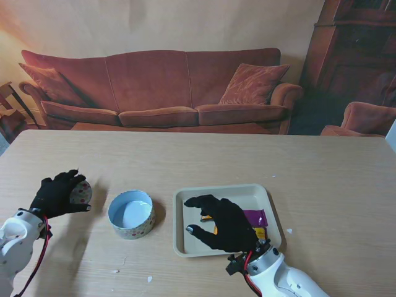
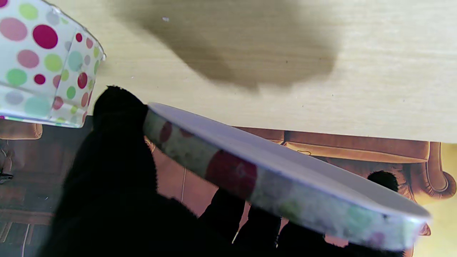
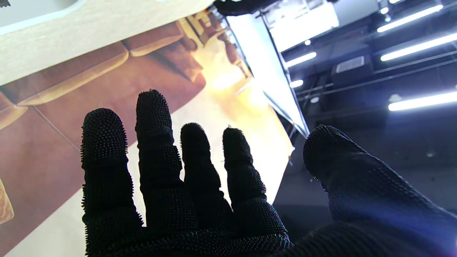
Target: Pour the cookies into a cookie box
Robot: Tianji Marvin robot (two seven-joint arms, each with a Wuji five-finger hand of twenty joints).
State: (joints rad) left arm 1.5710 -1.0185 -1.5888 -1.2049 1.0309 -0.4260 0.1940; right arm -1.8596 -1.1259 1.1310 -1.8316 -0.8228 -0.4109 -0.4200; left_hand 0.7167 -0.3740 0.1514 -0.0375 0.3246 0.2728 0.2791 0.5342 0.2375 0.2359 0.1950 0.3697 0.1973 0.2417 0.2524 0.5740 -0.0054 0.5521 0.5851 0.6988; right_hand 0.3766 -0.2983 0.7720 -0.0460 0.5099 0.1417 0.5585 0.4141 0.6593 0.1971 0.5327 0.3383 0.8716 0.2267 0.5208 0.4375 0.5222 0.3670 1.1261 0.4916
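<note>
A round cookie box (image 1: 131,214) with a polka-dot wall and pale blue inside stands open on the table, left of centre; its wall (image 2: 43,64) shows in the left wrist view. My left hand (image 1: 57,194) is shut on the box's dotted lid (image 1: 81,192), held tilted above the table left of the box; the lid's rim (image 2: 250,175) fills the left wrist view. A beige tray (image 1: 185,204) to the right of the box holds a purple packet (image 1: 255,218) and orange-yellow wrapped cookies (image 1: 260,232). My right hand (image 1: 221,223) hovers open over the tray with spread fingers (image 3: 153,150), hiding part of its contents.
The wooden table (image 1: 247,161) stretches far toward a red sofa (image 1: 161,86) backdrop. Small white specks (image 1: 148,279) lie on the near part of the table. A corner of the tray (image 3: 32,16) shows in the right wrist view.
</note>
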